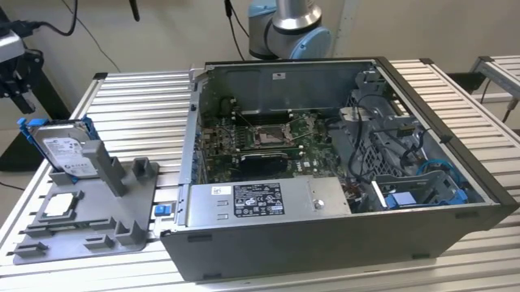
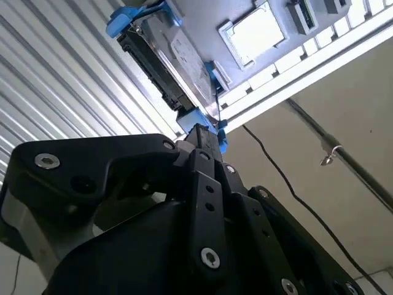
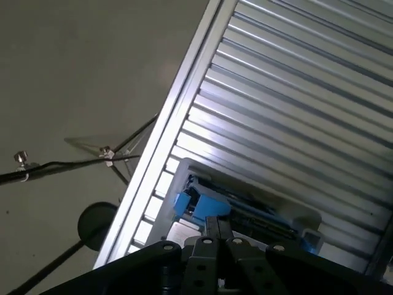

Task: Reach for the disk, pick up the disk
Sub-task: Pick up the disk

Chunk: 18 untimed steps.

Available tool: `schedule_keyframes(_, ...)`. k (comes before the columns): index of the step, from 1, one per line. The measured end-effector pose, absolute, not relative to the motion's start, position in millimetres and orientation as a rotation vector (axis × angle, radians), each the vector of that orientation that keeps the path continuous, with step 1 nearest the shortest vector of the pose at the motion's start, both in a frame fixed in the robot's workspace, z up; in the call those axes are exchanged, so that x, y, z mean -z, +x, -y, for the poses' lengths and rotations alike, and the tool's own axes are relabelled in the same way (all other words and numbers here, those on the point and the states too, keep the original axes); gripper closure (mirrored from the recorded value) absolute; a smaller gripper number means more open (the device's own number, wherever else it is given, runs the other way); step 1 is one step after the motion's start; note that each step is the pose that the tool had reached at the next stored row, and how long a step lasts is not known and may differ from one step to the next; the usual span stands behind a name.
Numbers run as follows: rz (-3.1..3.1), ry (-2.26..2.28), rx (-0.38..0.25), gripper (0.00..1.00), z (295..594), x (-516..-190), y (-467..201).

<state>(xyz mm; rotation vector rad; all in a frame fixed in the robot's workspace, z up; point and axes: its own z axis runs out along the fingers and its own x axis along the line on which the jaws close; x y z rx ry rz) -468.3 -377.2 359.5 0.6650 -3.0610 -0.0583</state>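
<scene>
The disk [image 1: 67, 151] is stood upright in a grey fixture [image 1: 85, 210] on the slatted table [image 1: 138, 103], to the exterior view's left of the open computer case [image 1: 325, 243]. In the second wrist view the gripper [image 2: 206, 140] is seen with its jaws drawn together and nothing held, its tip just beside the disk's blue carrier.

Blk claw [image 2: 206, 142], silver screws [image 2: 47, 161]; grey-blue arm [image 1: 290, 27]

One disk [image 1: 65, 148] in its blue carrier; one processor chip [image 1: 61, 205]; one grey holder tray [image 1: 97, 201]; one open computer case [image 1: 325, 243].
</scene>
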Motion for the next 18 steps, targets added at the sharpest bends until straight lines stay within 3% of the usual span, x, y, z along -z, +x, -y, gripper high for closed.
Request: schedule_keyframes(18, 2.906, 1.153, 0.055, 1.0, 377.2, -359.5, -468.2)
